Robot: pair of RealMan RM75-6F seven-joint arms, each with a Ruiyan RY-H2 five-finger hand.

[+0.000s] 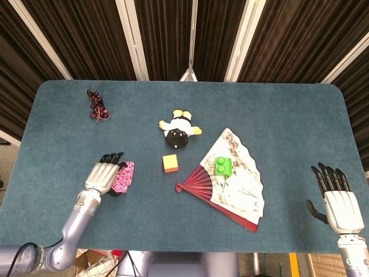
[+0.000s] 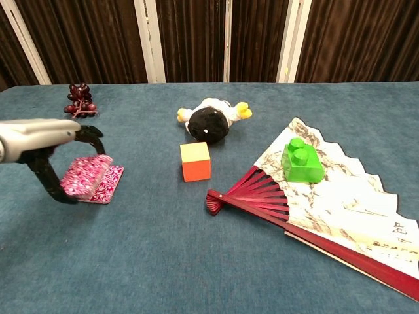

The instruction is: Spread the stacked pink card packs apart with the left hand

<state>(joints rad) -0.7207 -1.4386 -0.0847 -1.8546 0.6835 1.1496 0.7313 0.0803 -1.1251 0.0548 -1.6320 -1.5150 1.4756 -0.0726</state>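
Two pink patterned card packs lie at the table's left. The upper pack (image 2: 84, 173) is tilted and raised off the lower pack (image 2: 108, 188), which lies flat on the cloth. My left hand (image 2: 46, 147) pinches the upper pack between thumb and fingers. In the head view the left hand (image 1: 102, 176) sits just left of the pink packs (image 1: 123, 176), which overlap there. My right hand (image 1: 337, 199) is at the table's near right edge, fingers apart, holding nothing; the chest view does not show it.
An orange-and-yellow cube (image 2: 196, 161) stands right of the packs. A penguin plush (image 2: 211, 121) lies behind it. A paper fan (image 2: 340, 209) is spread at the right with a green brick (image 2: 302, 161) on it. Dark grapes (image 2: 80, 100) sit at the far left.
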